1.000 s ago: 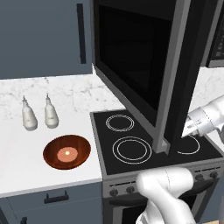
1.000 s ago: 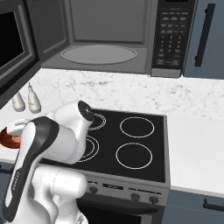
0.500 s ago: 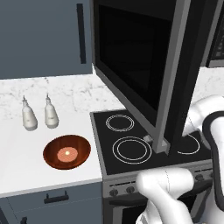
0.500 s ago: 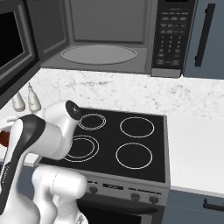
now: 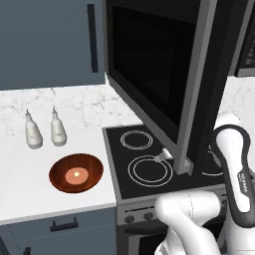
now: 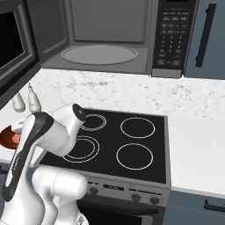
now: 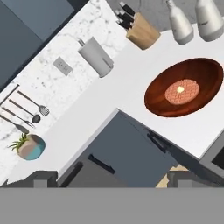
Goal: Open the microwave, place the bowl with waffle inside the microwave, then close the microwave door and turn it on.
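Bottles [image 5: 45, 130], two pale ones, stand at the back of the white counter [image 5: 20, 194], and just in front of them sits the reddish-brown bowl [image 5: 76, 174] with the small tan waffle [image 5: 75, 174] lying in its middle. To the right of the counter is the black stovetop [image 5: 149, 162], and above it the microwave door [image 5: 164, 74] hangs swung wide out over the rings. From my right side I see the microwave [image 6: 110, 37] cavity bare, its glass turntable [image 6: 99, 55] showing and the button panel [image 6: 172, 35] at its right.

So I judge the opening step done and the fetching of the bowl in hand. My arm reaches left, low over the front of the stove, with my gripper [image 7: 111, 178] pointing left toward the counter; my fingers [image 7: 43, 178] stand wide apart and carry nothing. Through my hand camera the bowl sits up and to the right, well apart from my tips, near a knife block [image 7: 140, 30] and a grey canister [image 7: 96, 54].

Next, I reckon I must bring my hand over the bowl's rim, lower one finger inside and one outside, and pinch without tipping the waffle out. The open door overhangs nearby, so my lift should mind it.
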You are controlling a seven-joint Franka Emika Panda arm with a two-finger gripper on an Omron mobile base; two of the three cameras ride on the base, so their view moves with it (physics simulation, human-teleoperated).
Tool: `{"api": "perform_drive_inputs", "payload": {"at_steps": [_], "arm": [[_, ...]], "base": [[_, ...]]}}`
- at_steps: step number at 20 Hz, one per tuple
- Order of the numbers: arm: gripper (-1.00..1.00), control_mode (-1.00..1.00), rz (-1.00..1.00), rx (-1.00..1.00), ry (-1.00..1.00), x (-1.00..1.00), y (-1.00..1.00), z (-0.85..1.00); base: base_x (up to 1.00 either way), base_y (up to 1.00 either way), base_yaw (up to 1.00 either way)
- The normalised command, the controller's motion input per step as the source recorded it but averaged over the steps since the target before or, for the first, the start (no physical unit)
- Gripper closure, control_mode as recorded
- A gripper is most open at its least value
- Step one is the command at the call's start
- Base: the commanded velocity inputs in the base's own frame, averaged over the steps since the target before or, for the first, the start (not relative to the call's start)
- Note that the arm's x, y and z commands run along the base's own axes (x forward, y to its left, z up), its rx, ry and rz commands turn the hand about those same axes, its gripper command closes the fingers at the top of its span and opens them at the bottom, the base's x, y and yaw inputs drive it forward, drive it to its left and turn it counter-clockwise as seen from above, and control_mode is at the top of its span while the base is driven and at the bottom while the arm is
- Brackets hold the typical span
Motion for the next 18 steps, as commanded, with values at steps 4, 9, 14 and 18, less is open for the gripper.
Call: {"api": "perform_drive_inputs", "payload": {"at_steps": [4, 9, 14, 18], "arm": [[-1.0, -1.0, 0.0, 0.0, 0.0, 0.42, 0.16, -0.2], [-1.0, -1.0, -0.01, -0.04, 0.0, 0.32, 0.23, -0.27], [-1.0, -1.0, -0.07, -0.12, 0.0, 0.33, 0.36, -0.35], [-1.0, -1.0, -0.07, -0.09, 0.0, 0.35, 0.28, -0.33]], "base": [[0.0, 0.0, 0.0], [0.0, 0.0, 0.0], [0.0, 0.0, 0.0], [0.0, 0.0, 0.0]]}}
